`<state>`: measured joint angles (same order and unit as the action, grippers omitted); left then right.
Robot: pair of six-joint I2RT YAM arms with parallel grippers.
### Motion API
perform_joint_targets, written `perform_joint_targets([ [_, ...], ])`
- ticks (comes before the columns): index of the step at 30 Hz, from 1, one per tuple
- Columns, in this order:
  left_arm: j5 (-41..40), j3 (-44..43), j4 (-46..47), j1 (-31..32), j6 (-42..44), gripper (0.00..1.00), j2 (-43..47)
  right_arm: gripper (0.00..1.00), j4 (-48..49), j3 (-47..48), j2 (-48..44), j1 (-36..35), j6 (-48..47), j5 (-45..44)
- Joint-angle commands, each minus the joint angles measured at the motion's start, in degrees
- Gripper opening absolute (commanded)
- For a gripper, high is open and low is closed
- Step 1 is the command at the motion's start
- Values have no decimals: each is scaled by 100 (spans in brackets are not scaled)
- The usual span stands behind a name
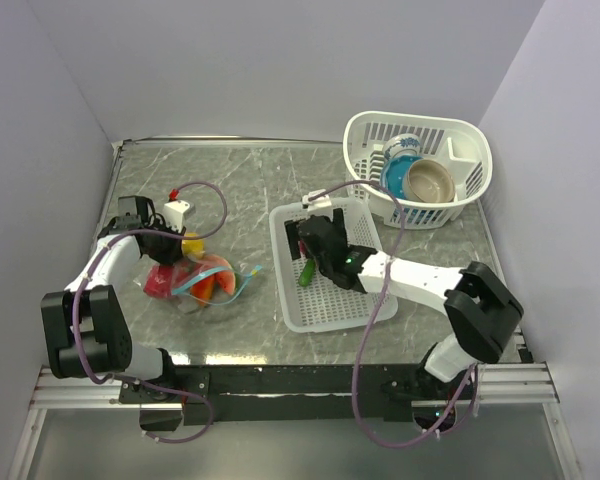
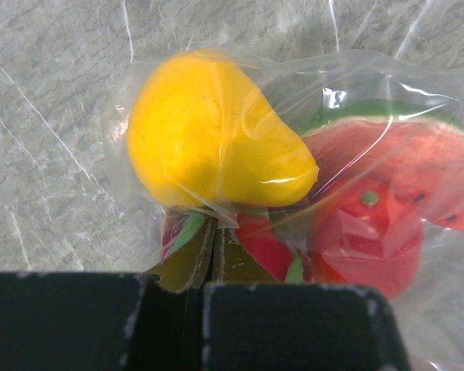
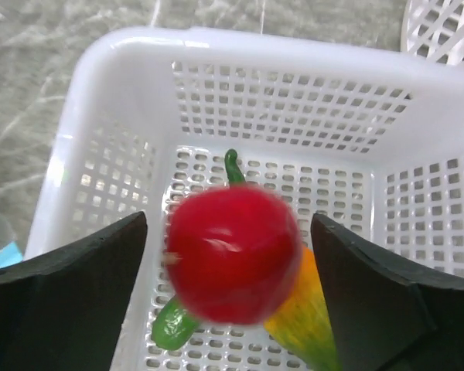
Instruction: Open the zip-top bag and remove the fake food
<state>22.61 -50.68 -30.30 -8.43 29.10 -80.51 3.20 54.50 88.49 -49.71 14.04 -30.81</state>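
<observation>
Red blurred fruit [image 3: 232,255] shows between wide-open right jaws, touching neither; left jaws pinch the zip-top bag [image 2: 363,77].

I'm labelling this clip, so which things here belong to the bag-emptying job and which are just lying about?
Job: zip-top bag; yellow pear and watermelon slice inside it; red fruit above the rectangular basket; green vegetable in that basket.
Lying about: oval basket, blue bowl, tan bowl.
</observation>
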Motion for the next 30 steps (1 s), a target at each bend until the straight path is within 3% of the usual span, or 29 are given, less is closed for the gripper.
perform_joint_targets([
  [1, -134, -21, -502, -28, 43, 1, 18, 100, -74, 622, -59, -99, -6, -522],
  [6, -152, -21, -538, -36, 78, 1, 18, 100, -66, 1080, -130, -863, -831, -1314],
  [9, -152, -30, -529, -36, 61, 1, -17, 90, 364, 853, -341, -1452, -1123, -552],
  [11, -161, -39, -529, -36, 43, 1, -26, 67, 505, 756, -341, -1725, -904, 176],
  [12, -152, -48, -529, -28, 34, 1, -17, 47, 576, 633, -306, -1804, -695, 354],
  [15, -143, -56, -520, -36, 34, 1, -9, 0, 734, 605, 18, -2077, -378, 663],
  [17, -152, -65, -538, -36, 25, 1, -9, 0, 796, 676, 335, -2243, -289, 743],
  [22, -143, -100, -564, -28, 17, 1, 0, 17, 945, 1097, 1002, -2297, 37, 1340],
  [28, -126, -48, -591, -28, 43, 1, 79, 24, 787, 1835, 1925, -2254, 186, 1472],
  [30, -178, -13, -582, -28, 60, 1, 106, 30, 717, 2080, 2128, -2175, 300, 1568],
])
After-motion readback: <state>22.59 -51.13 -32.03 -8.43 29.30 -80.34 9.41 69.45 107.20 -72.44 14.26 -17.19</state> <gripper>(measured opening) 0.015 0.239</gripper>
